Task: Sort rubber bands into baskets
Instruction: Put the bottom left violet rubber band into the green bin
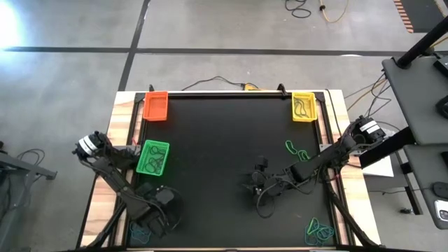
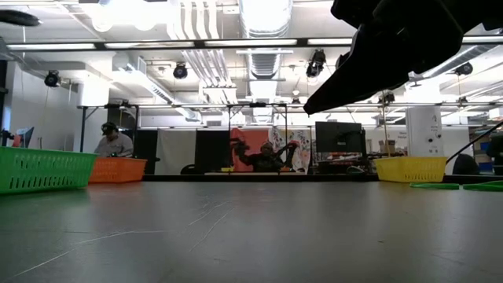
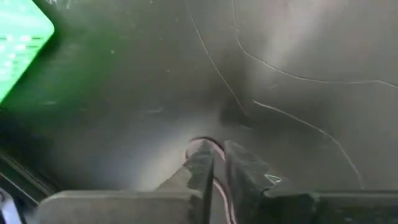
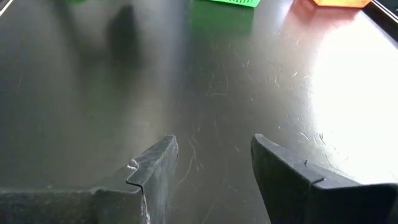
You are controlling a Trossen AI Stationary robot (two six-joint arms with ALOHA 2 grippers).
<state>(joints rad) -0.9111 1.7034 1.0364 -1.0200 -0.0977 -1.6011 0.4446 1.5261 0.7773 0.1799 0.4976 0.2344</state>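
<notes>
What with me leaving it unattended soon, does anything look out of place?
Nothing looks damaged or askew. Loose bands lie on the mat near the yellow basket, and another clump sits at the near right corner. They are simply unsorted.

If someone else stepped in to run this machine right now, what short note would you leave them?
Left gripper: nearly shut on a thin pale rubber band, low over the mat near the green basket.
Right gripper: open, empty, over mid-table.
Baskets: orange basket at the far left corner, yellow basket at the far right.
Done: bands already lie in the green and yellow baskets.
Left: loose rubber bands on the right side, more at the near right corner.
</notes>
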